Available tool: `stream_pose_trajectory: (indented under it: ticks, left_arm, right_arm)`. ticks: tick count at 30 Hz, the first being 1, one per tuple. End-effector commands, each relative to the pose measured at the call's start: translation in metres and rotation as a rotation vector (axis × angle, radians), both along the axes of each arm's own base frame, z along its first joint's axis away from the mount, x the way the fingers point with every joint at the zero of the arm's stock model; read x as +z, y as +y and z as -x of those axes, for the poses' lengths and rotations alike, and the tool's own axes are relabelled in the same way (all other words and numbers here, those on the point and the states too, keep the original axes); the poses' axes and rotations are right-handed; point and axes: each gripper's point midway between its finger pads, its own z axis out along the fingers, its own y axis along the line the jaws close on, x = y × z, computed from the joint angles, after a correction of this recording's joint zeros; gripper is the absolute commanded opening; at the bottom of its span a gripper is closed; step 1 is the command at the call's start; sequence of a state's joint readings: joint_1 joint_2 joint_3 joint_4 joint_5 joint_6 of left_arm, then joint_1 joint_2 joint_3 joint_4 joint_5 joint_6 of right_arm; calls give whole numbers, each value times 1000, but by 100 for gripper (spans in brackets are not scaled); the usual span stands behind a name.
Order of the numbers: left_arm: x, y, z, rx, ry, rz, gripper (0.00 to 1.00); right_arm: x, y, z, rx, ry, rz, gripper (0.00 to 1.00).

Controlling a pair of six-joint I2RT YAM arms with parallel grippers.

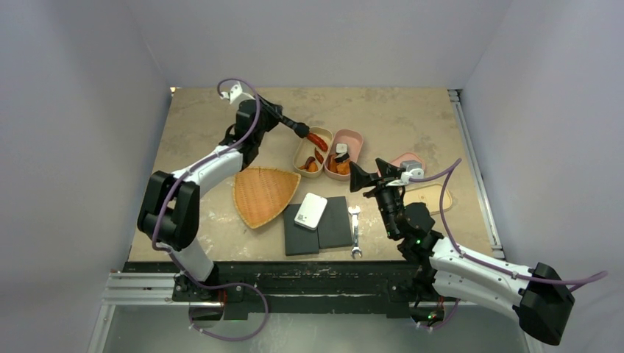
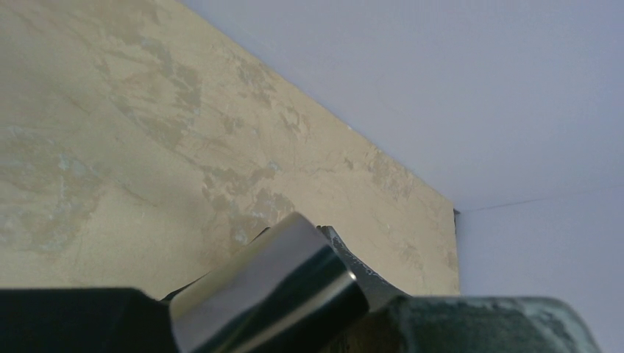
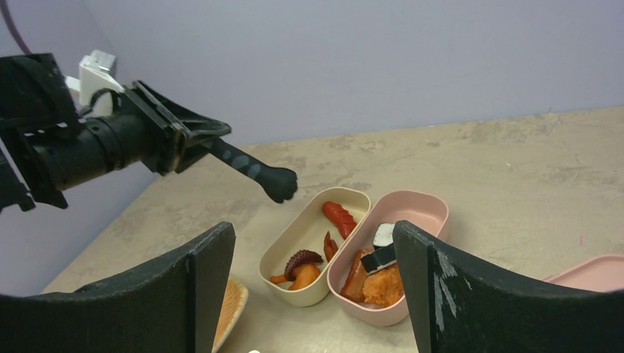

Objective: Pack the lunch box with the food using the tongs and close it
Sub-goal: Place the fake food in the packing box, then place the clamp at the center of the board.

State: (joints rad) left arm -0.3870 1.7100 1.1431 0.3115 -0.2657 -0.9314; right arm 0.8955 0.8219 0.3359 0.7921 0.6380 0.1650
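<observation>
My left gripper (image 1: 271,118) is shut on the tongs (image 1: 291,126), slim and dark with black tips. The tips (image 3: 279,184) hang shut and empty just left of the cream lunch box (image 3: 309,296). The tongs' shiny handle end (image 2: 272,287) shows at the bottom of the left wrist view. Food lies in both boxes: a red sausage (image 3: 338,217), an octopus piece (image 3: 302,259) and an orange bit (image 3: 307,276) in the cream one. The pink lunch box (image 3: 427,200) holds a black-and-white roll (image 3: 383,235) and orange pieces (image 3: 383,285). My right gripper (image 1: 363,177) stands open and empty, near the pink box.
A pink lid (image 1: 407,161) and a cream lid (image 1: 431,197) lie right of the boxes. A fan-shaped wicker basket (image 1: 263,193) sits at the left. Two dark pads (image 1: 335,224) carry a white device (image 1: 310,210), and a silver wrench (image 1: 355,232) lies beside them.
</observation>
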Motion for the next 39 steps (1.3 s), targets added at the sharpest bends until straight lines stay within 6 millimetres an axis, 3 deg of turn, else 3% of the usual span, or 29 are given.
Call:
stream_pose_trajectory:
  ticks: [1, 6, 9, 16, 23, 31, 39]
  left_arm:
    - [52, 43, -3, 53, -100, 9, 24]
    - [29, 89, -2, 100, -38, 19, 24]
    - [7, 107, 1, 137, 17, 8, 25]
    - [-50, 125, 12, 194, 111, 64, 25]
    - [-97, 144, 29, 267, 224, 136, 35]
    - [-123, 158, 38, 289, 284, 170, 44]
    - [-121, 162, 40, 288, 284, 161, 52]
  right_arm:
    - [8, -7, 1, -22, -19, -41, 82]
    - [8, -7, 1, -22, -19, -39, 82]
    - [7, -7, 1, -20, -17, -38, 82]
    - [5, -6, 0, -22, -11, -30, 82]
    - [4, -7, 0, -27, -10, -27, 82]
    - [3, -8, -1, -31, -6, -24, 82]
    - [3, -8, -1, -32, -6, -24, 82]
